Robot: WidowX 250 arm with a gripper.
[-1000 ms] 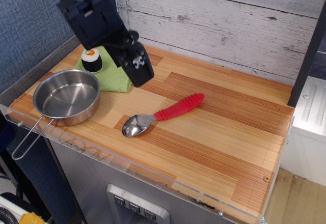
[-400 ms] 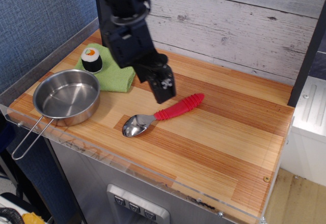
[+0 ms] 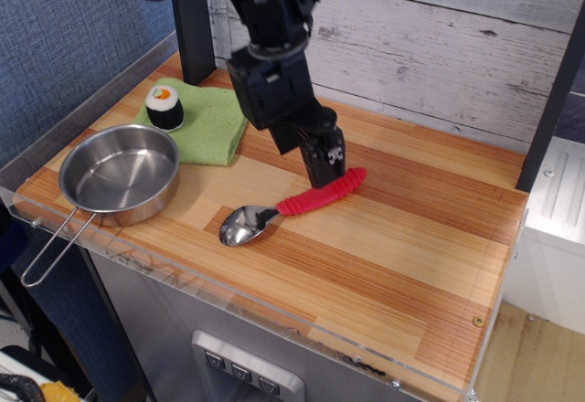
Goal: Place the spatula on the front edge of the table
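In the single overhead-angled view, the rectangular butcher-block wooden table [image 3: 393, 265], striped in light and reddish-brown planks with a clear acrylic rim, stood on a grey metal base. The spoon-shaped spatula [image 3: 291, 206], with its shiny silver metal bowl and ribbed red handle, lay flat near the middle of the top, bowl pointing toward the front-left and handle angled toward the back-right. It sat a little way back from the front rim, not at the edge.

The black robot gripper [image 3: 326, 170] reached down from the arm at the top of the view, its tip just above or at the upper part of the red handle. Whether it touched the handle could not be told, and whether the fingers were apart or together could not be made out, since the dark parts merged from this angle.

To the left, a round shiny steel pan [image 3: 119, 175] with a thin wire handle sat near the front-left corner, its handle sticking out past the rim. Behind it lay a folded green cloth [image 3: 212, 128], and on the cloth's left part stood a toy sushi roll [image 3: 164, 107], black outside with a white and orange top. A whitewashed plank wall [image 3: 439, 46] rose behind the table.
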